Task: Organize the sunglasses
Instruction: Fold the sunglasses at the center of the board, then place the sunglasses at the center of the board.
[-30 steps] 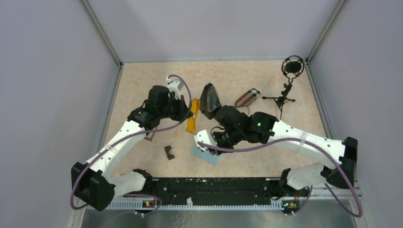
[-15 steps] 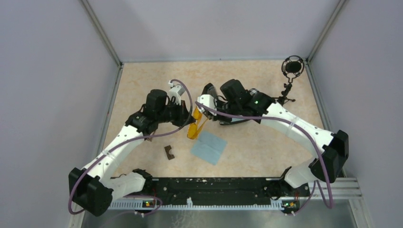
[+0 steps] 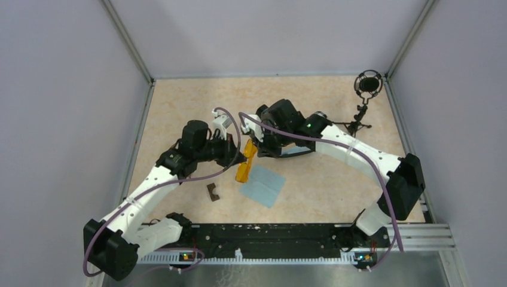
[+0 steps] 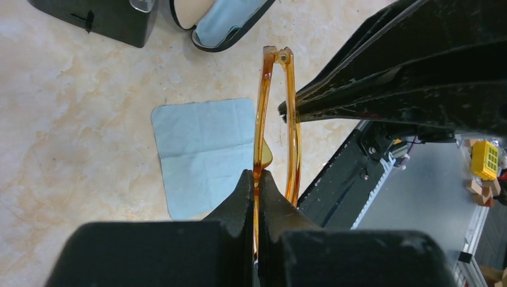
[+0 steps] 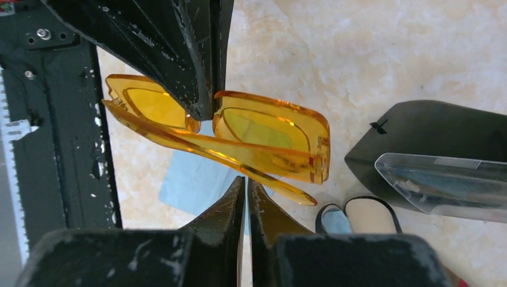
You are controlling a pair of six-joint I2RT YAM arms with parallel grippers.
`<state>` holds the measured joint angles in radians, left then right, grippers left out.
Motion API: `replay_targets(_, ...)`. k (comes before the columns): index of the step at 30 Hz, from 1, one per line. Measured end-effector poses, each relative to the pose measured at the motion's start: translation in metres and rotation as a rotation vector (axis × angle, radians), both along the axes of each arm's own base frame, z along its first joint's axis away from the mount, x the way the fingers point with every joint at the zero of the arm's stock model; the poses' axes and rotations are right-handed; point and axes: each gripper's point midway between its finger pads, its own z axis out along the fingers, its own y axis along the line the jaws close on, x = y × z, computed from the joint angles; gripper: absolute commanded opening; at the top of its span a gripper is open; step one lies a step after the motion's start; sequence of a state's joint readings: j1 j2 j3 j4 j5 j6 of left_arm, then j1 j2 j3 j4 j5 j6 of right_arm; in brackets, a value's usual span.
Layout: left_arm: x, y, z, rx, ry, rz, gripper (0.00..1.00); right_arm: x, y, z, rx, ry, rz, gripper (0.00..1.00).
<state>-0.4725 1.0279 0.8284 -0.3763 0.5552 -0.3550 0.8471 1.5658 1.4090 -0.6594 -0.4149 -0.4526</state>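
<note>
Sunglasses (image 5: 269,128) in left gripper (image 4: 256,179); arms angled inward.

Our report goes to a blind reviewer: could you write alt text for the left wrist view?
The left gripper pinches amber sunglasses, seen edge-on, above a blue cloth on the table. The right gripper, closed, touches one temple; a black case and an open case lie beyond.

Your amber sunglasses (image 3: 246,162), held up in the air.
You see translucent orange rectangular lenses with a temple folded across them, the frame turned on edge just over the blue cloth's (image 3: 263,186) far-left edge.
</note>
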Motion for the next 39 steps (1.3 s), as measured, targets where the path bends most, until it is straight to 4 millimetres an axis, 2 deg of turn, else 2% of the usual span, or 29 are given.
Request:
replay_targets(3,0.002,0.002,-0.001,0.017,-0.005,0.026,0.0,0.001,-0.005,0.001,0.015,0.038,-0.012,0.13)
replay_targets(6,0.003,0.006,-0.009,0.065,0.013,0.057,0.0,0.013,-0.029,0.013,0.056,0.061,-0.076,0.23)
replay_targets(8,0.006,0.007,-0.016,0.116,0.018,0.08,0.0,0.023,-0.061,0.025,0.084,0.055,-0.154,0.28)
replay_targets(10,0.008,0.003,-0.021,0.182,0.01,0.088,0.0,0.032,-0.101,0.04,0.125,0.028,-0.259,0.32)
replay_targets(14,0.01,-0.02,-0.028,0.305,-0.013,0.079,0.0,0.043,-0.191,0.057,0.2,-0.026,-0.516,0.37)
replay_targets(17,0.018,-0.033,-0.036,0.382,0.025,0.14,0.0,0.043,-0.244,0.049,0.2,-0.033,-0.686,0.38)
replay_targets(19,0.023,-0.04,-0.044,0.423,0.061,0.196,0.0,0.037,-0.262,0.035,0.182,-0.007,-0.747,0.39)
replay_targets(21,0.025,-0.046,-0.054,0.466,0.086,0.246,0.0,0.028,-0.272,0.017,0.16,0.036,-0.78,0.39)
replay_targets(24,0.016,-0.065,-0.068,0.532,0.106,0.262,0.0,0.015,-0.276,-0.003,0.135,0.09,-0.797,0.39)
replay_targets(30,0.005,-0.109,-0.097,0.698,0.106,0.291,0.0,0.01,-0.279,-0.012,0.123,0.105,-0.81,0.39)
replay_targets(35,-0.009,-0.115,-0.127,0.839,0.117,0.297,0.0,0.013,-0.286,-0.014,0.109,0.092,-0.837,0.39)
replay_targets(39,-0.015,-0.111,-0.139,0.911,0.126,0.306,0.0,0.007,-0.29,-0.027,0.084,0.098,-0.853,0.4)
